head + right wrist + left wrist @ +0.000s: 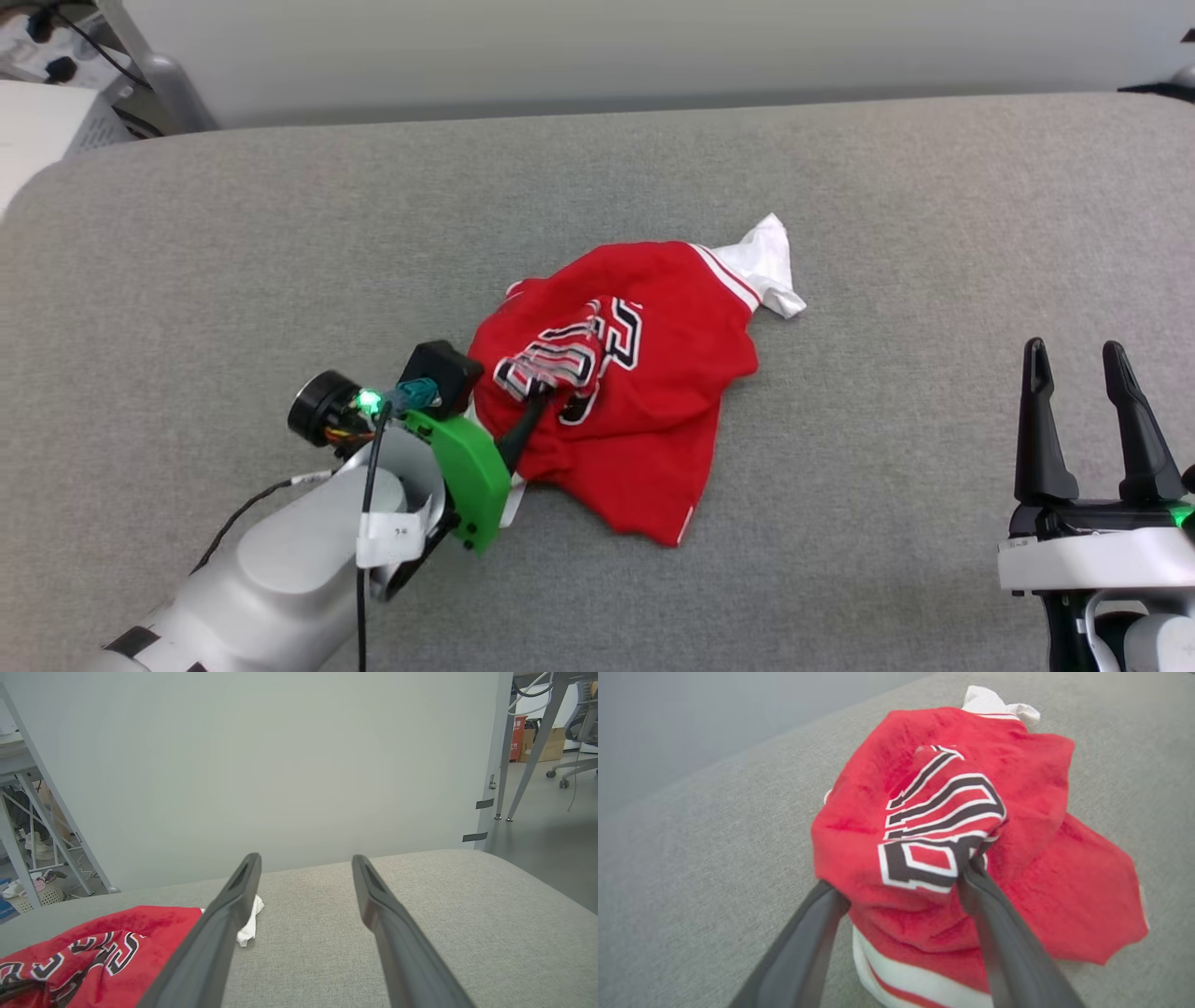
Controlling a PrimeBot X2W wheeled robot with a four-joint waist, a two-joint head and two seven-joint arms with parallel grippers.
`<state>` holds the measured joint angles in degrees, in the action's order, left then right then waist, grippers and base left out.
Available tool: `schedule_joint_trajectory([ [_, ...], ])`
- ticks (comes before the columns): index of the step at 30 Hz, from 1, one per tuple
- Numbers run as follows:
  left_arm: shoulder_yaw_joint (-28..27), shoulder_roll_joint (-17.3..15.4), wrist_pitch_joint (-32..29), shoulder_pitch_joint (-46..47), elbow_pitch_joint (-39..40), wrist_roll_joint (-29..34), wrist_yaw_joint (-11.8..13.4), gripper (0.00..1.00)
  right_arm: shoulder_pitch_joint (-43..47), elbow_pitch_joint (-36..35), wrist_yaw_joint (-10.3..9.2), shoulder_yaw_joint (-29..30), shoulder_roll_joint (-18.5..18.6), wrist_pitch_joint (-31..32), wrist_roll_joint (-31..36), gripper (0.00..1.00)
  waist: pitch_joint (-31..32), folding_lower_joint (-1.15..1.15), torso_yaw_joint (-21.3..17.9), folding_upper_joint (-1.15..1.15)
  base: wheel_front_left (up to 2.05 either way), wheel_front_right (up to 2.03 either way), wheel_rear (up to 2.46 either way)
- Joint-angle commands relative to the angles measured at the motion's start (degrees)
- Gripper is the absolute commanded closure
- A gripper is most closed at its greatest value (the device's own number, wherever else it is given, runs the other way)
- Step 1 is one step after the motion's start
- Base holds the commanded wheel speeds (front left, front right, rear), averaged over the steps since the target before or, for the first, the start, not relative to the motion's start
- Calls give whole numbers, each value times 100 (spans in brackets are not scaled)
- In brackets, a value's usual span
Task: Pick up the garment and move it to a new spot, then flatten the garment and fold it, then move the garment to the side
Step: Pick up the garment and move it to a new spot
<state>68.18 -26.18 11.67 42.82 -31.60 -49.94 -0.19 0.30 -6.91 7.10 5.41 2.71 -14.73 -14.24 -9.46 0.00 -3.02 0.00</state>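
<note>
Where the left tool (537, 401) reaches into the crumpled heap, the garment (653, 373) lies bunched on the grey fabric-covered worktop (280, 233), most of its red cloth spreading ahead of that tool's fingertips and off to its right. In the left wrist view the left tool (899, 882) has its two dark fingers (1008, 952) set wide apart, with a raised fold of the garment (1017, 788) between them. The right-hand finger's tip is tucked against the lettered fold, and the left-hand one stands at the fold's edge. Whether either finger presses the cloth I cannot tell. Just beyond the tips the black, white-outlined lettering (934, 812) is creased: one closed boxy character sits nearest, bent strokes lie past it, and no whole word or number can be read. A white band (901, 975) with a red stripe lies under the fingers, and a white sleeve (994, 702) pokes out at the heap's far end.

The right tool (1074, 359) hovers well apart from the garment, fingers spread wide and holding nothing. Seen along the right tool (304, 858), the garment (140, 924) lies left of its fingers, its lettering folded and unreadable. A small white label (397, 537) on the left forearm carries marks too small to read.
</note>
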Motion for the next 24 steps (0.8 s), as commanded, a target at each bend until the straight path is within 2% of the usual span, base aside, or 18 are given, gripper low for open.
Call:
schedule_joint_trajectory([
  [1, -113, 24, 133, -81, 114, 119, 176, 0, 88, 9, 39, 3, 17, -27, 53, 0, 138, 0, 126, 0, 0, 0, 0],
  [5, -567, -27, 315, -211, 700, 366, 764, 0, 156, -2, 39, 18, 17, -27, 85, 0, 271, 0, 270, 0, 0, 0, 0],
  [8, -1152, -71, 328, -485, 1322, 755, 1277, 0, 193, -18, 39, 40, 17, -27, 106, 0, 339, 0, 392, 0, 0, 0, 0],
  [9, -1661, -97, 330, -920, 1732, 1080, 1581, 0, 217, -18, 39, 12, 17, -27, 126, 0, 394, 0, 475, 0, 0, 0, 0],
  [12, -2160, -119, 331, -1395, 2026, 1485, 1873, 0, 240, -8, 39, 13, 17, -27, 130, 0, 449, 0, 542, 0, 0, 0, 0],
  [18, -3341, 20, 332, -2389, 2486, 2137, 2211, 0, 281, -5, 39, -3, 17, -27, 143, 0, 509, 0, 610, 0, 0, 0, 0],
  [21, -3897, 198, 332, -2854, 2695, 2459, 2213, 0, 300, 13, 39, 3, 17, -27, 144, 0, 534, 0, 620, 0, 0, 0, 0],
  [24, -4396, 455, 332, -3299, 2918, 2801, 2057, 0, 313, 40, 39, -16, 17, -27, 151, 0, 557, 0, 618, 0, 0, 0, 0],
])
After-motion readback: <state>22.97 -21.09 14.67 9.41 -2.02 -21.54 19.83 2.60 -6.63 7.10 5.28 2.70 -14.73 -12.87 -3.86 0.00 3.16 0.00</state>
